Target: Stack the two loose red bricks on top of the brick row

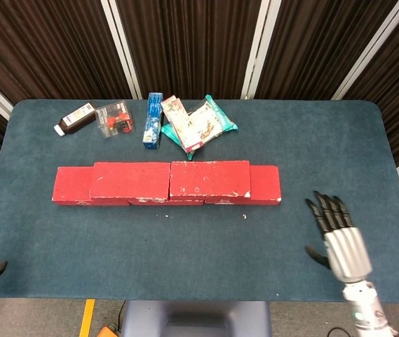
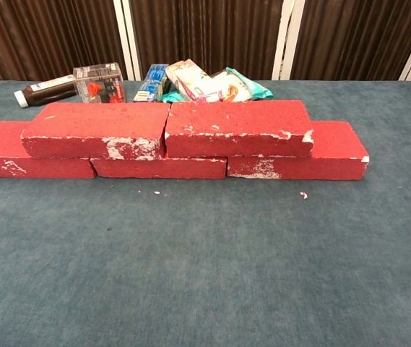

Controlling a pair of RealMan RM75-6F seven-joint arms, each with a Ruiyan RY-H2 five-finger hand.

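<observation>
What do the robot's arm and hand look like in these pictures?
The left hand's black fingers show at the left edge of the head view; the right hand shows more fully: black fingers, a ribbed silver-grey back, then a white wrist segment carrying small dark marks. The chest view shows no arm.

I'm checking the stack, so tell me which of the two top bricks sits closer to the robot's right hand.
The right-hand top brick, the one below the snack packets. The other top brick lies further left, farther from the right hand.
</observation>
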